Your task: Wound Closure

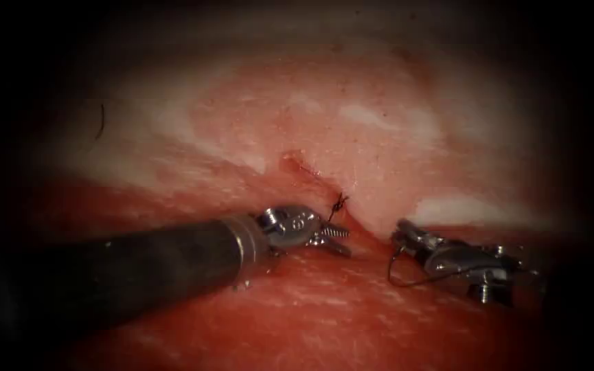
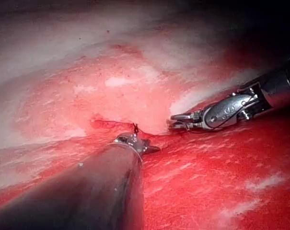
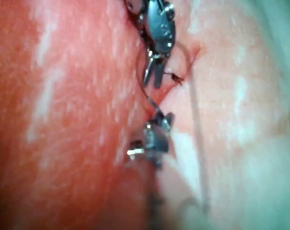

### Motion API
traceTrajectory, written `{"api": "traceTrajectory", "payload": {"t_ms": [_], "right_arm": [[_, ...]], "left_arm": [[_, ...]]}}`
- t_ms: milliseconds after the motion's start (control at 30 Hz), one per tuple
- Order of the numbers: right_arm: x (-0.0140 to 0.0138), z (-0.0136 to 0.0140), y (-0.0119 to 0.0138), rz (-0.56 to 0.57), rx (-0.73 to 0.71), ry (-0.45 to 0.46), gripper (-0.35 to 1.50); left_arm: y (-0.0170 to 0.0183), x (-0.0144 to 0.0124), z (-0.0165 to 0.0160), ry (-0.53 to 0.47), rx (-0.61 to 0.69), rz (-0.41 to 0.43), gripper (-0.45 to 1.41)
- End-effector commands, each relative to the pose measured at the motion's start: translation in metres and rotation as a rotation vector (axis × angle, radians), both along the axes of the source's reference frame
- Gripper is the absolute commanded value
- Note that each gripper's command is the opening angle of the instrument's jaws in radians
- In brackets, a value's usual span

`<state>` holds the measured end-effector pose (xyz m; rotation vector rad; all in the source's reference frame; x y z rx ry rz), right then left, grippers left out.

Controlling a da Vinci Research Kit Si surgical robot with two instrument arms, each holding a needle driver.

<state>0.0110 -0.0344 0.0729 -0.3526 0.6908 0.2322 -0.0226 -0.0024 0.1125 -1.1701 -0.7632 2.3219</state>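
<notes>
Nearest the endoscope, the left arm's dark shaft (image 1: 139,264) runs in from the lower left, and its end effector (image 1: 331,237) lies on the wet red tissue (image 1: 324,323) at the lower end of the cut (image 1: 311,172), its two jaws slightly apart with nothing visibly held between them. Just above those jaws a short dark knot with cut thread ends (image 1: 338,203) stands up from the cut's edge. To the right of the cut, a little apart from the left tool, the right arm's end effector (image 1: 403,232) rests low on the tissue with its tip pointing toward the cut; whether its jaws are closed cannot be told for sure. A thin curved needle (image 1: 407,278) arcs out from near that tip and bends down and round beneath the tool's body, lying over the tissue surface and not buried in it; the exact grip point along its curve is unclear. Farther back the tissue rises into a paler pink and white fatty slope (image 1: 352,117). On the far left a thin dark strand (image 1: 101,120) lies on the pale surface.
</notes>
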Motion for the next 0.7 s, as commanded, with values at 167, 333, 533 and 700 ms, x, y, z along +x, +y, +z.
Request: {"api": "traceTrajectory", "payload": {"t_ms": [167,333,533,700], "right_arm": [[0.0006,-0.0013,0.0016,0.000,-0.064,0.014,-0.35],[0.0006,-0.0017,0.0020,-0.007,-0.075,0.008,-0.35],[0.0007,-0.0022,0.0027,-0.014,-0.070,0.013,-0.35],[0.0008,-0.0031,0.0034,-0.018,-0.067,0.008,-0.35]], "left_arm": [[-0.0005,-0.0011,0.0007,0.000,0.003,-0.002,0.04],[-0.0006,-0.0019,0.0006,-0.001,0.006,-0.004,0.04],[-0.0004,-0.0026,0.0007,0.002,0.005,-0.009,0.00],[-0.0005,-0.0026,0.0007,0.000,0.007,-0.008,0.00]]}}
